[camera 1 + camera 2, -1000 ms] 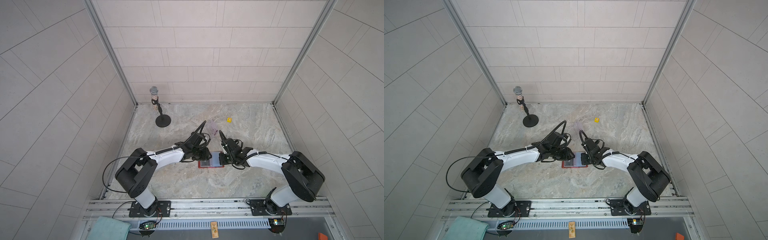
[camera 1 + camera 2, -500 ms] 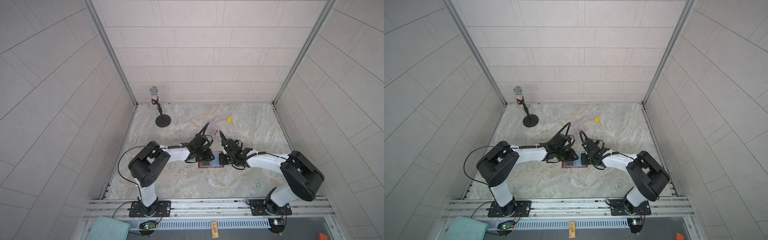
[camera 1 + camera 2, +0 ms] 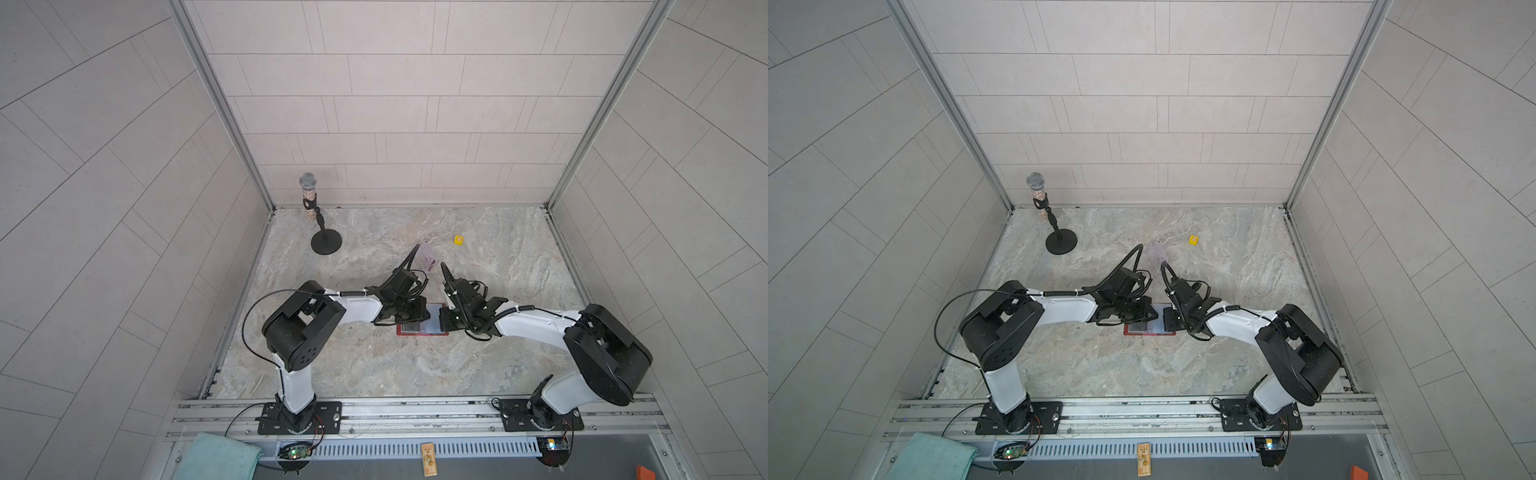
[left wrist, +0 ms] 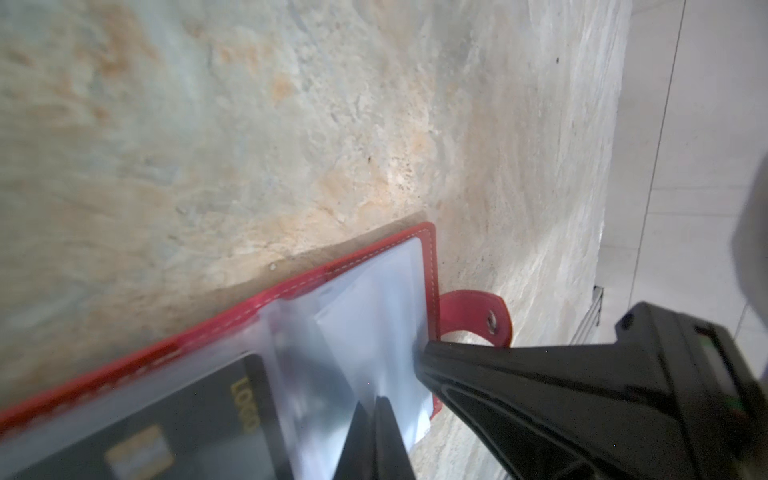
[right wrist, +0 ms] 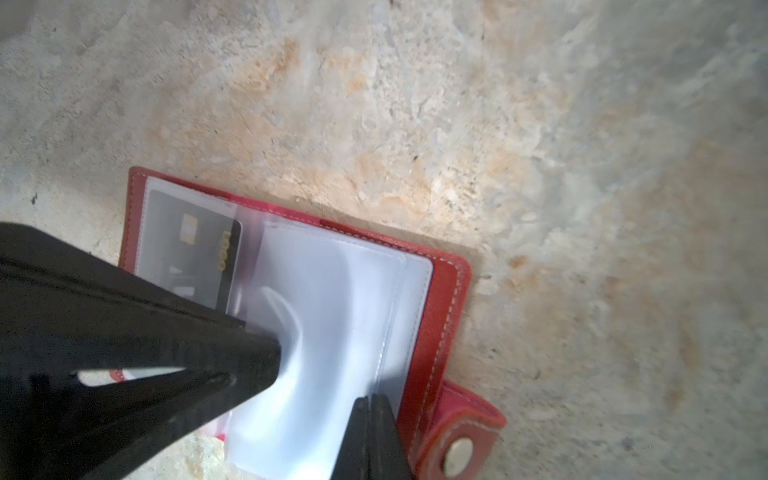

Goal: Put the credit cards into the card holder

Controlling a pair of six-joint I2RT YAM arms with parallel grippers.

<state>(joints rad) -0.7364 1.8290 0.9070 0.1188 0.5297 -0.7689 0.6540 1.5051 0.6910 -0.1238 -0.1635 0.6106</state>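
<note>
Moved: left arm's elbow had swung in nearer the card holder (image 3: 429,326) than a second before, and the left tool (image 4: 381,405) had gone from partly apart to closed. The card holder lay where it had been.
Card holder: it lay open and flat on the desk (image 3: 374,370), red cover down and clear sleeves up. Its snap tab (image 5: 461,440) stuck out past one short edge.
Credit card: one black card (image 5: 199,249) with gold lettering and a gold chip sat inside a clear sleeve, on the half of the card holder away from the snap tab.
Left tool: its jaws were together and its tips pressed down on the clear sleeves. Whether a sleeve was pinched could not be told.
Right tool (image 5: 370,405): its jaws were together and its tips rested on the sleeve on the snap-tab half of the card holder. A pinch could not be told here either.
Both tools: in both top views they met over the card holder from opposite sides.
Beyond the card holder: a pale pinkish see-through piece (image 3: 427,254) stood toward the back wall, too small to read.
Farther beyond the card holder: a yellow die (image 3: 458,240) lay on the desk, and a microphone (image 3: 308,183) stood on a round black base near the back corner.
</note>
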